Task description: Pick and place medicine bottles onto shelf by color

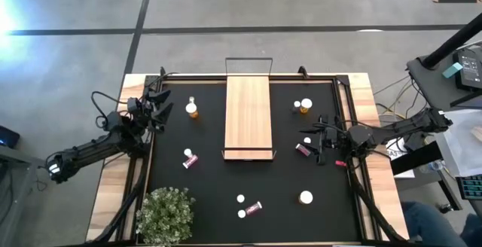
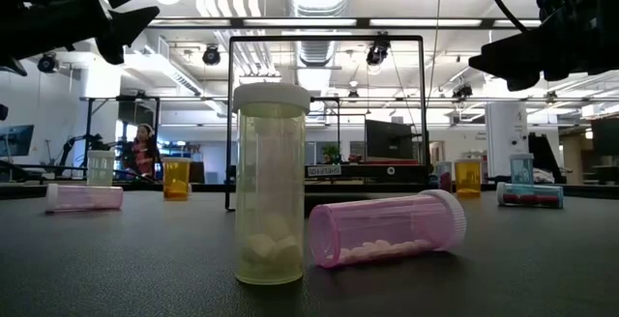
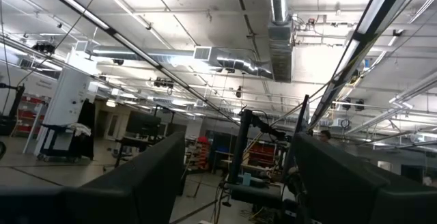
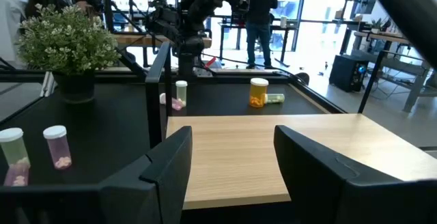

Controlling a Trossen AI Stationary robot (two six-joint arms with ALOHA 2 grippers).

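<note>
Medicine bottles (image 1: 192, 110): white-capped, amber, pink, pale, scattered on mat (image 1: 211, 202).

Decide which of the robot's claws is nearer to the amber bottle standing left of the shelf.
Left. The left claw, open, hovers just beside the amber bottle at the mat's left edge. The right claw is across the shelf, on the far side.
</note>
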